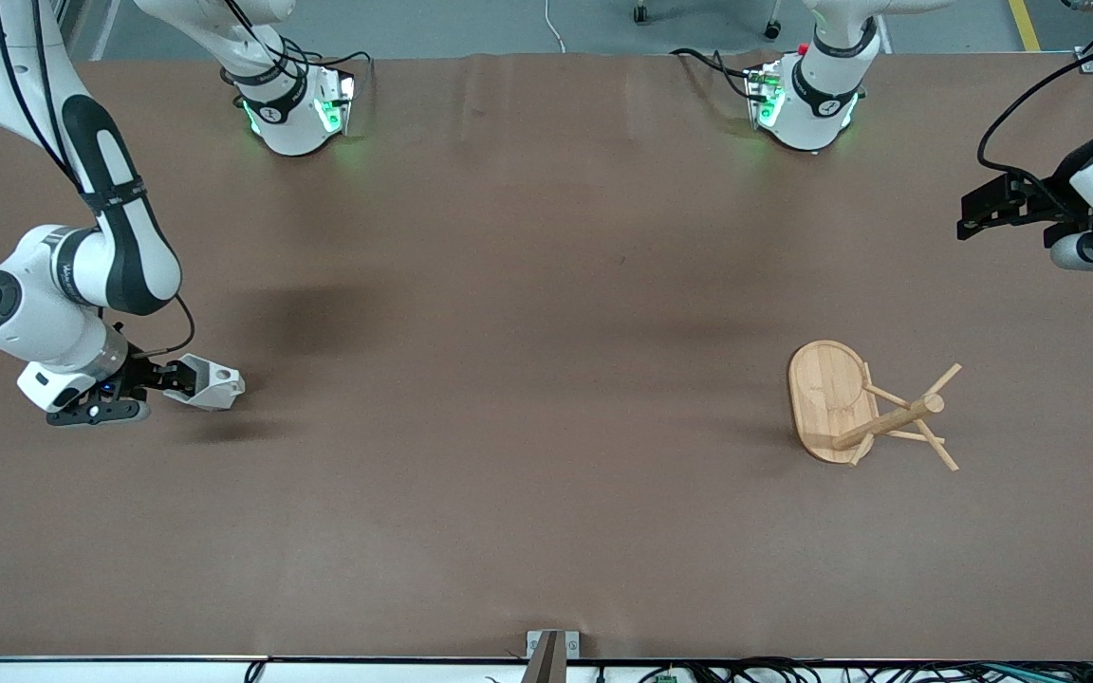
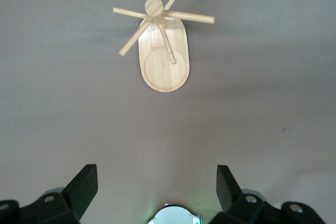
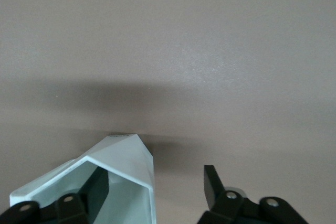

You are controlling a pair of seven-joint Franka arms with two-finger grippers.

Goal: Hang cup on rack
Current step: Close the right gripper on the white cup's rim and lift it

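Low, right claw point(image 1: 170, 381) straddles cup point(image 1: 210, 382) rim.

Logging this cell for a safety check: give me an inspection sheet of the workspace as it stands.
Surface: brown table, bare part matte.
Job's things: cup standing at the right arm's end; rack upright at the left arm's end.
Clutter: nothing seen.
Grippers: right gripper at the cup, one finger inside its mouth, one outside; left gripper open, waiting above the table.
Cables: black leads by the bases.
Surroundings: grey floor.
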